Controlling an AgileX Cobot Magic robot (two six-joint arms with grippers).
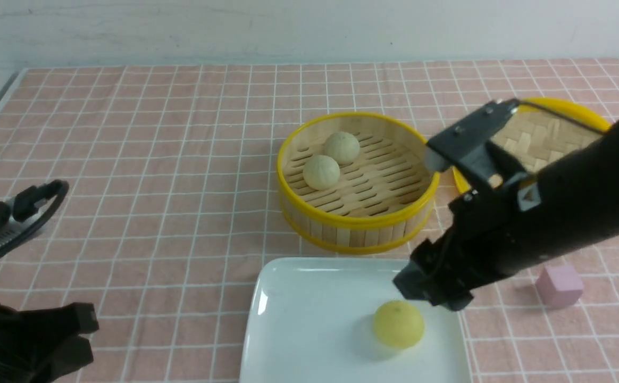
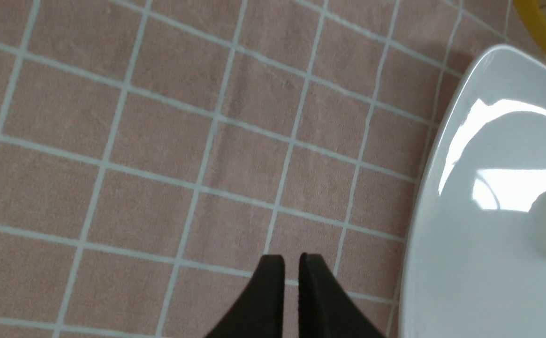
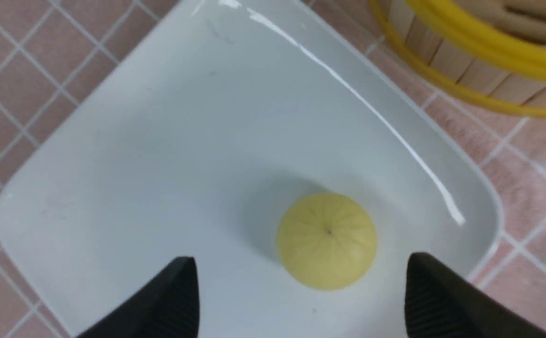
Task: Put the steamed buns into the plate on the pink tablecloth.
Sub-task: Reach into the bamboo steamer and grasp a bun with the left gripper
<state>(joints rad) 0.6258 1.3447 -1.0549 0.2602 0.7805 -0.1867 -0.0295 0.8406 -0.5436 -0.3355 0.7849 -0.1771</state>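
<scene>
grasping the yellow bun [image 3: 327, 240] on the plate [image 1: 309, 319] calls for closing the right gripper's [image 3: 301, 281] wide-open jaws, two pale buns [image 1: 332, 161] left in the basket [image 1: 360, 234], the left gripper's [image 2: 291, 258] fingertips parted by a narrow gap.

Tablecloth [image 1: 144, 213]: pink, white grid. Plate [image 1: 309, 319]: white. Buns: one yellow [image 1: 399, 324], two pale beige [image 1: 332, 161]. Basket rim [image 1: 341, 217]: yellow.
</scene>
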